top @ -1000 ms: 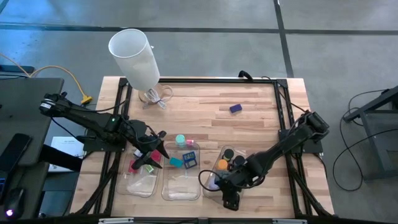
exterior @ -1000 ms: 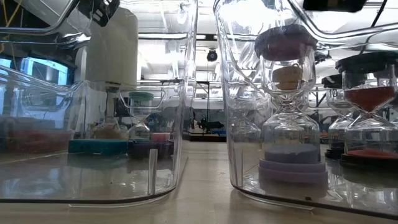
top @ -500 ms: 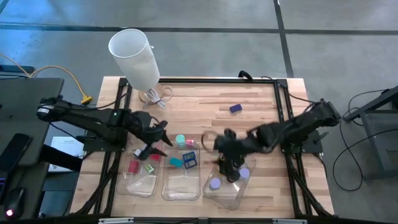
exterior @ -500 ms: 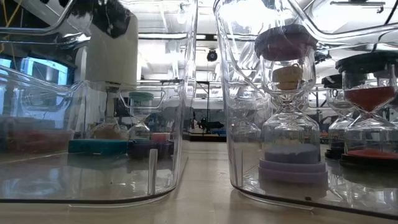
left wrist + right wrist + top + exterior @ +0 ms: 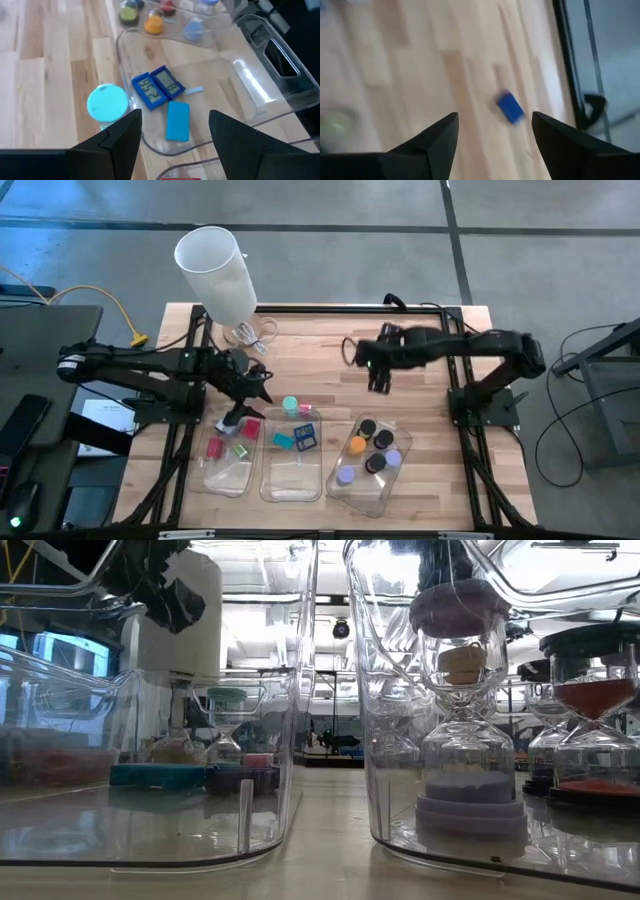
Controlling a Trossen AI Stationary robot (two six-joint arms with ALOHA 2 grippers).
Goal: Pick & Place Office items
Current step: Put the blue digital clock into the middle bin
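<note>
Block [image 5: 378,354]: a single blue one lies alone on the bare wood, well apart from the three trays, and the right gripper [image 5: 379,379] hangs just beside it on the tray side, fingers apart and holding nothing. The step looks like fetching this stray; to do it well the claw should centre over the block with one finger on each long face, come straight down to the wood, and close only once level, since the wrist view shows the block [image 5: 510,107] tilted across the boards. Left gripper [image 5: 243,408] hovers over the left tray [image 5: 215,476], fingers apart and empty too. Counted from above: the left tray holds what look like two red pieces and one green; the middle tray [image 5: 290,480] holds two blue timers [image 5: 158,88] and a teal block [image 5: 177,121], with a teal cap [image 5: 290,404] and a pink piece at its far rim; the right tray [image 5: 372,493] holds about three black caps, one orange and two purple.
</note>
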